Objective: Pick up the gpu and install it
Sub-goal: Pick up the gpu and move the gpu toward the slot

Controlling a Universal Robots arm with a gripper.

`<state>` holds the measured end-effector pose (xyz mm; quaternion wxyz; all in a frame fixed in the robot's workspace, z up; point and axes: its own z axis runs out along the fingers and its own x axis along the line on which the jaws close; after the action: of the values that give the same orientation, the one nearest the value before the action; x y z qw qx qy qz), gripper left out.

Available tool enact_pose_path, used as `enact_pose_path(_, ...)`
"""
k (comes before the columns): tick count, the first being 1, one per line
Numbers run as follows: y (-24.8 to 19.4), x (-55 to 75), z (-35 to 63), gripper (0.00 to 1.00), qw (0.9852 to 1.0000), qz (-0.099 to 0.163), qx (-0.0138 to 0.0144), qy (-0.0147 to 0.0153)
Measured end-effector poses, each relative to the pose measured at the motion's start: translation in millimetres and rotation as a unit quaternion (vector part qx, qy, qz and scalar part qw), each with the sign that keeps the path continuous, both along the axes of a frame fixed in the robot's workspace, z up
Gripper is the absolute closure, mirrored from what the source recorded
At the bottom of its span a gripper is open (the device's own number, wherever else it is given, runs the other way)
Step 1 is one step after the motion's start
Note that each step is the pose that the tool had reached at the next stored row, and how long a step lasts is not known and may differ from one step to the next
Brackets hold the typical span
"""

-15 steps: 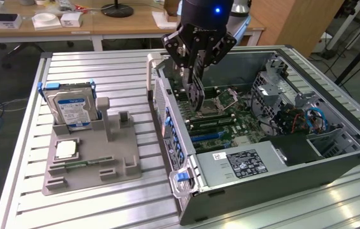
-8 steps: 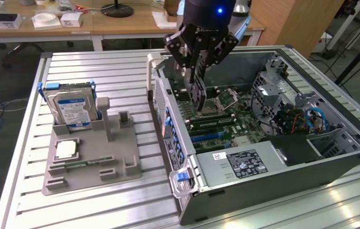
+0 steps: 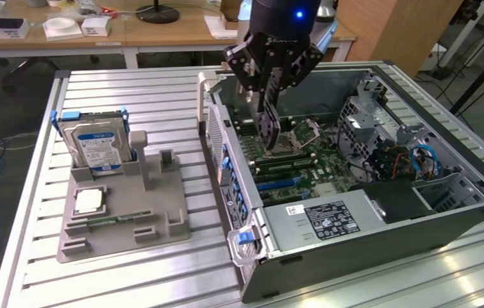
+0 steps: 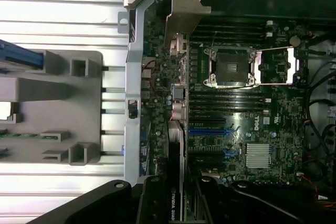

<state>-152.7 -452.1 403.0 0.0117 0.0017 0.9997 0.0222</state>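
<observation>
The gpu (image 3: 269, 128) is a thin black card hanging edge-down from my gripper (image 3: 269, 90), which is shut on its upper edge. It hovers over the open computer case (image 3: 447, 212), well above the motherboard (image 3: 306, 168) near the case's rear wall. In the wrist view the gpu (image 4: 175, 150) shows edge-on between my gripper (image 4: 178, 195) fingers, with its silvery bracket (image 4: 186, 9) at the far end. It runs alongside the rear wall and over the ports, beside the blue slots (image 4: 210, 131).
An open processor socket (image 3: 306, 131) and a grey power supply (image 3: 327, 218) lie inside the case. On the slatted table, a grey holder (image 3: 169, 221) carries a hard drive (image 3: 96, 144), a square silver chip (image 3: 88, 201) and a memory stick (image 3: 109, 220).
</observation>
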Motion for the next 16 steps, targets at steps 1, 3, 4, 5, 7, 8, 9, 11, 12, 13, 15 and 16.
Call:
enact_pose_path(1, 0.0, 0.5, -0.1, 0.74, 1.0, 0.0, 0.0, 0.0)
enact_pose_path(3, 0.0, 1.5, -0.1, 0.74, 1.0, 0.0, 0.0, 0.0)
enact_pose_path(4, 0.0, 2.1, -0.1, 0.74, 1.0, 0.0, 0.0, 0.0)
enact_pose_path(5, 0.0, 2.6, -0.2, 0.74, 1.0, 0.0, 0.0, 0.0)
enact_pose_path(7, 0.0, 3.5, -0.2, 0.74, 1.0, 0.0, 0.0, 0.0)
enact_pose_path(8, 0.0, 4.0, -0.3, 0.74, 1.0, 0.0, 0.0, 0.0)
enact_pose_path(9, 0.0, 4.5, -0.3, 0.74, 1.0, 0.0, 0.0, 0.0)
enact_pose_path(11, 0.0, 5.4, -0.4, 0.74, 1.0, 0.0, 0.0, 0.0)
enact_pose_path(12, 0.0, 5.9, -0.4, 0.74, 1.0, 0.0, 0.0, 0.0)
enact_pose_path(13, 0.0, 6.5, -0.4, 0.74, 1.0, 0.0, 0.0, 0.0)
enact_pose_path(15, 0.0, 7.4, -0.5, 0.74, 1.0, 0.0, 0.0, 0.0)
enact_pose_path(16, 0.0, 7.9, -0.5, 0.74, 1.0, 0.0, 0.0, 0.0)
